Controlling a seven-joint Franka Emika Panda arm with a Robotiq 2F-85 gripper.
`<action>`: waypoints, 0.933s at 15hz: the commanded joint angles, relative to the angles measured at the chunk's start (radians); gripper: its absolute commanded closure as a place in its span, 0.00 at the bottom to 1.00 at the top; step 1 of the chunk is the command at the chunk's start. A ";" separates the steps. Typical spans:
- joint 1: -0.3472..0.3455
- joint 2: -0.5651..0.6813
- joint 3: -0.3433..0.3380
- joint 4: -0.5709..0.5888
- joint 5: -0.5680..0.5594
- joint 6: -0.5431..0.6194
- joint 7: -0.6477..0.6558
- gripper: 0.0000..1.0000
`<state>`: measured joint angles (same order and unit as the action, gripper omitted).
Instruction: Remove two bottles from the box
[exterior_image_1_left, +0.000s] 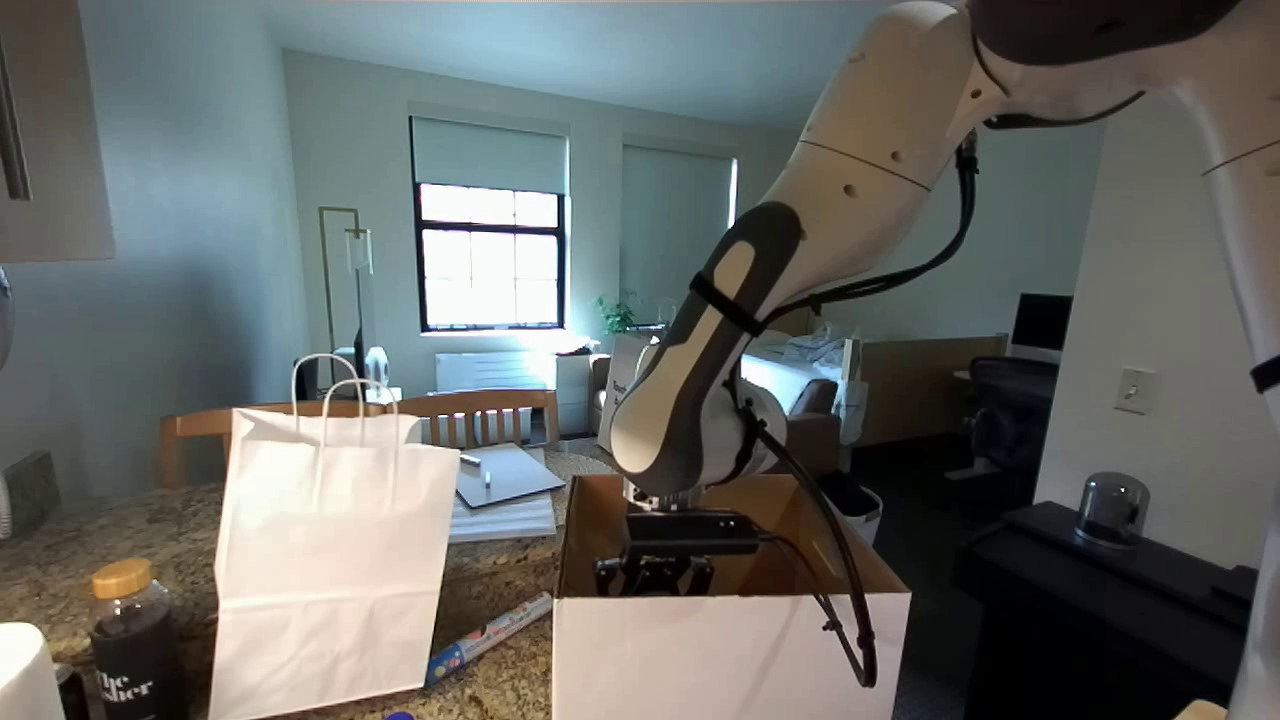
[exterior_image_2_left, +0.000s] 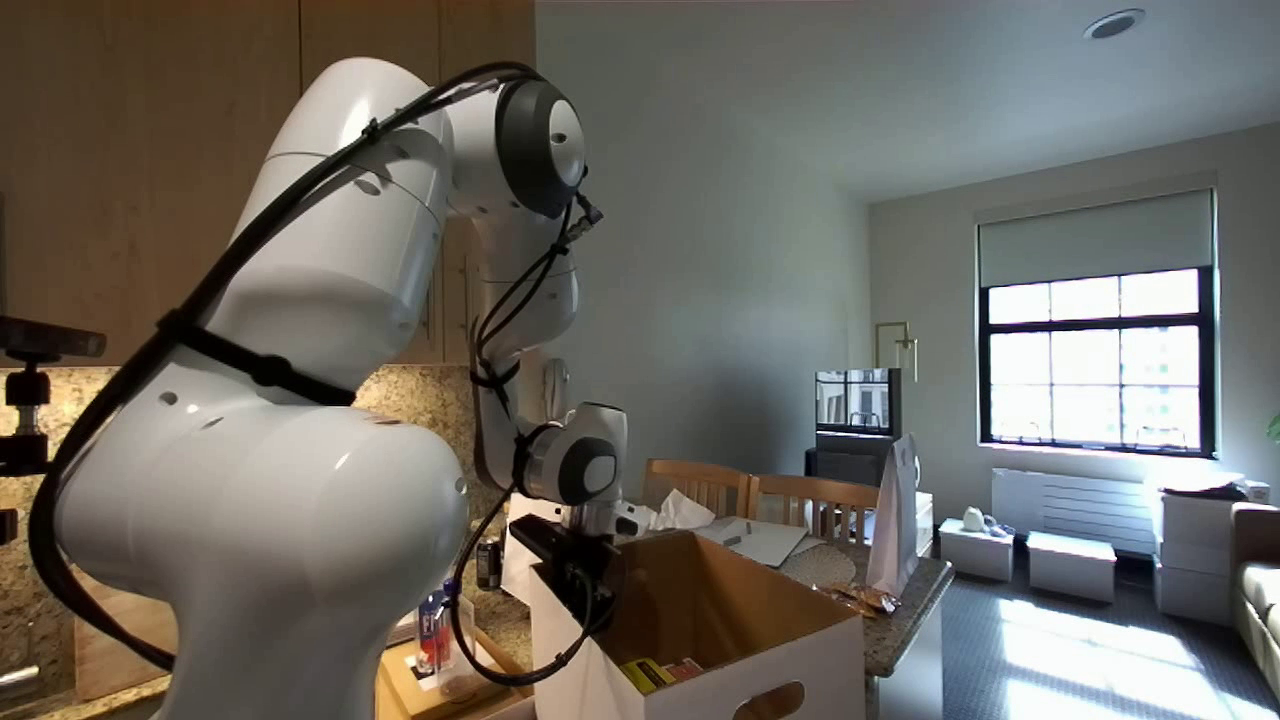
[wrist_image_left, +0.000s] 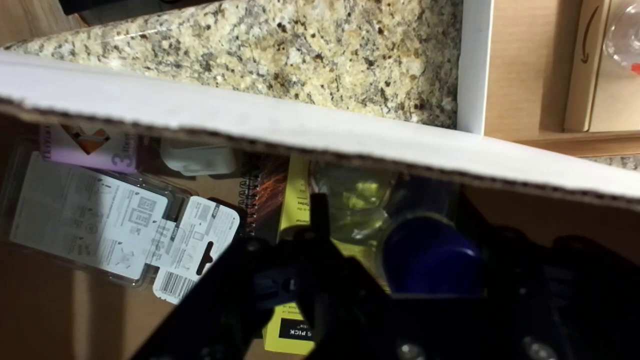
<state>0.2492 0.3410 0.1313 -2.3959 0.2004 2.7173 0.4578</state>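
Observation:
The box (exterior_image_1_left: 730, 655) is a large brown carton with white outer faces; it also shows in an exterior view (exterior_image_2_left: 845, 655), and its rim crosses the wrist view (wrist_image_left: 260, 117). My gripper (exterior_image_1_left: 655, 578) reaches down into it near one wall. In the wrist view my gripper (wrist_image_left: 395, 215) is open, its fingers on either side of a bottle with a dark blue cap (wrist_image_left: 432, 257). The right finger looks close to the cap; contact cannot be told. A clear container (wrist_image_left: 352, 192) lies beside the cap. A bluish-purple bottle top (exterior_image_1_left: 398, 716) barely shows at an exterior view's bottom edge.
In the box are a yellow package (wrist_image_left: 290, 330), a clear blister pack (wrist_image_left: 80, 215), a lilac package (wrist_image_left: 95, 147) and a white object (wrist_image_left: 197, 159). A white paper bag (exterior_image_1_left: 335, 560), a colourful tube (exterior_image_1_left: 490, 635) and a dark labelled jar (exterior_image_1_left: 135, 650) stand or lie outside.

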 joint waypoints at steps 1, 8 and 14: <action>-0.016 0.005 0.007 0.003 0.018 -0.011 -0.035 0.16; -0.016 0.005 0.006 0.004 0.019 -0.012 -0.032 0.00; -0.018 -0.011 0.011 -0.012 0.028 -0.012 -0.032 0.00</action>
<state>0.2492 0.3440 0.1298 -2.3951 0.2004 2.7170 0.4578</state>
